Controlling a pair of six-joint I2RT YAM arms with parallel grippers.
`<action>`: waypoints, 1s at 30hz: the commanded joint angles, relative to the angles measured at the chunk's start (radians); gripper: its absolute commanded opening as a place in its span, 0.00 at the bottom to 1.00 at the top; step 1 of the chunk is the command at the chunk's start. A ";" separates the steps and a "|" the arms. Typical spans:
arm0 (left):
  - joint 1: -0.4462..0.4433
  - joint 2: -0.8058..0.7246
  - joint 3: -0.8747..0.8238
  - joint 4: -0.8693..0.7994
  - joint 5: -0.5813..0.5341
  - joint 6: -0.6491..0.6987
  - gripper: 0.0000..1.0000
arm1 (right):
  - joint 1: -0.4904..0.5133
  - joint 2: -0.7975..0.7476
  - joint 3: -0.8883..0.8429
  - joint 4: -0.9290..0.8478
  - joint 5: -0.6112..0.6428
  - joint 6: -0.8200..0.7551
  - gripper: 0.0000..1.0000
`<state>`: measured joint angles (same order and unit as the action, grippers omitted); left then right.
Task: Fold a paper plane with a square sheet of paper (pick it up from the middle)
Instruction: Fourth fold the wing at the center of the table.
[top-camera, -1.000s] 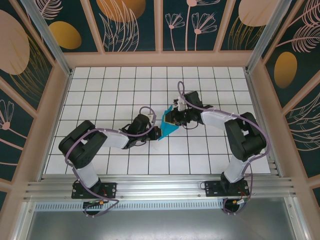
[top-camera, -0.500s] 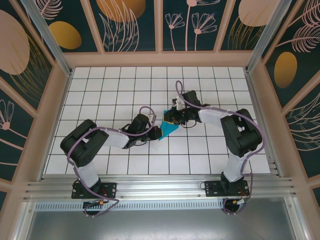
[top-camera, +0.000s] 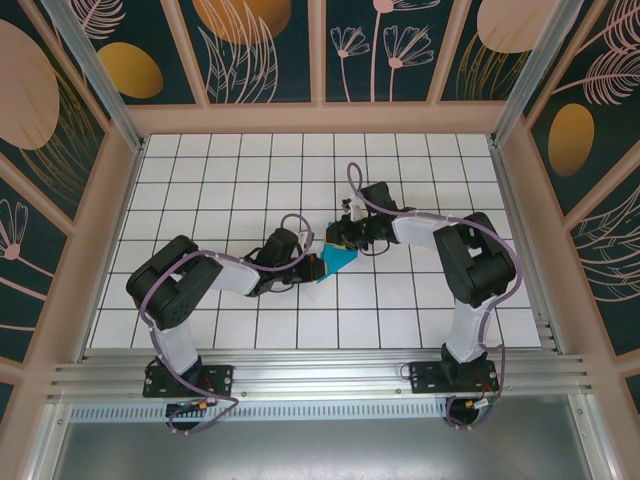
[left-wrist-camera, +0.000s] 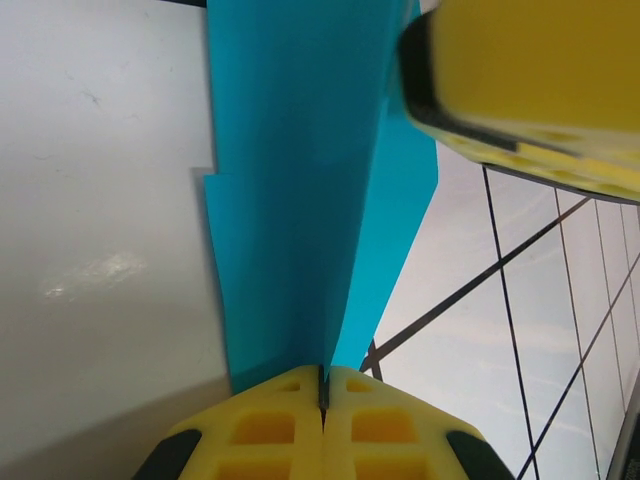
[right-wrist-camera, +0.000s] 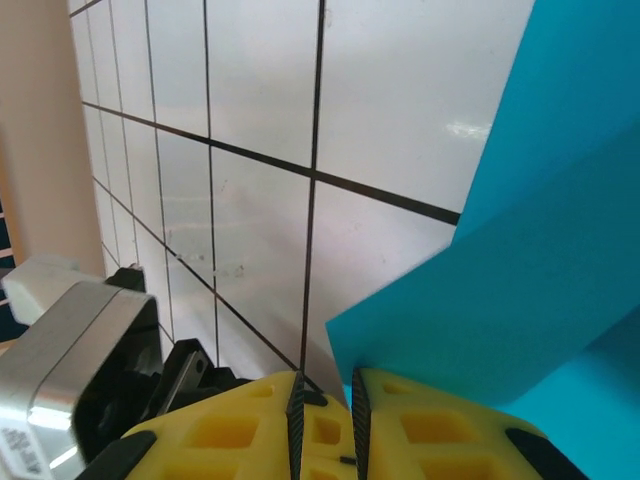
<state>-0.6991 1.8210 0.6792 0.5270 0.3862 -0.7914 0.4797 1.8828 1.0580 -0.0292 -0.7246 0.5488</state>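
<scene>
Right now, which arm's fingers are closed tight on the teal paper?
The left arm's fingers: they meet with no gap, the teal paper pinched in their seam. The right arm's fingers stand slightly apart.

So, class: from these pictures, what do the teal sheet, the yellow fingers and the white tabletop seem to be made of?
Teal sheet: thin matte paper, by its sharp creases and flat colour. Yellow fingers: probably moulded plastic or rubber, with square recesses, dull finish. Tabletop: smooth, glossy white board, perhaps laminate, since it reflects light.
</scene>
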 joint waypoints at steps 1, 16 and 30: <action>0.010 0.015 0.021 0.012 0.028 -0.009 0.06 | 0.001 0.024 0.029 0.018 0.025 -0.009 0.24; 0.011 -0.020 0.020 -0.052 -0.006 0.043 0.35 | -0.012 0.027 0.030 0.008 0.059 0.003 0.24; 0.010 -0.036 0.046 -0.141 -0.043 0.107 0.36 | -0.013 0.009 0.020 0.006 0.059 0.005 0.24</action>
<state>-0.6971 1.7920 0.7082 0.4488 0.3771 -0.7242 0.4721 1.9030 1.0595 -0.0292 -0.6739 0.5529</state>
